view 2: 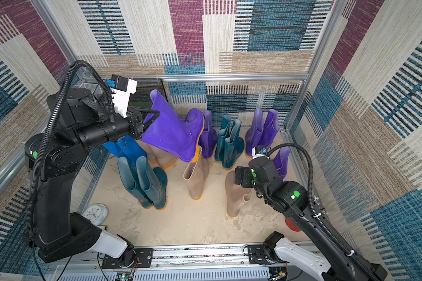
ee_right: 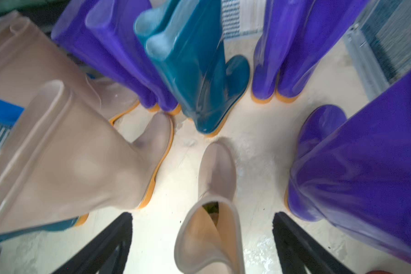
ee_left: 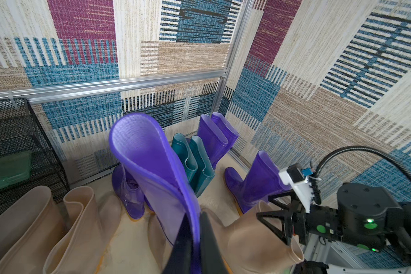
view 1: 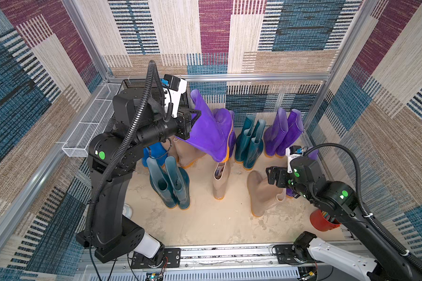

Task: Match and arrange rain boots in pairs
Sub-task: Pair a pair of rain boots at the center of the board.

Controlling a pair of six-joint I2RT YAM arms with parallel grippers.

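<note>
Rain boots (view 1: 171,185) stand about the pale floor (view 1: 205,226), some already side by side at the back: a teal pair (view 1: 250,143) and a purple pair (view 1: 283,133). We judge them light, glossy and likely slippery, with soft shafts that fold under a pinch above stiffer soles, so the top rim of the shaft is where we would take hold, one finger inside and one outside. The left claw (ee_left: 196,237) grips just so: clamped on the rim of a tall purple boot (view 1: 205,131), which hangs tilted in the air over the beige pair (view 1: 187,154), its shaft wall squeezed flat at the pinch. The right claw (ee_right: 202,214) is spread wide and holds nothing; in the right wrist view the mouth of a lone beige boot (ee_right: 214,170) sits between its fingers (ee_right: 121,227), touching neither, the boot standing on the floor on the right side. We take the other single beige boot (view 1: 221,180), near it toward the middle, for its partner
</note>
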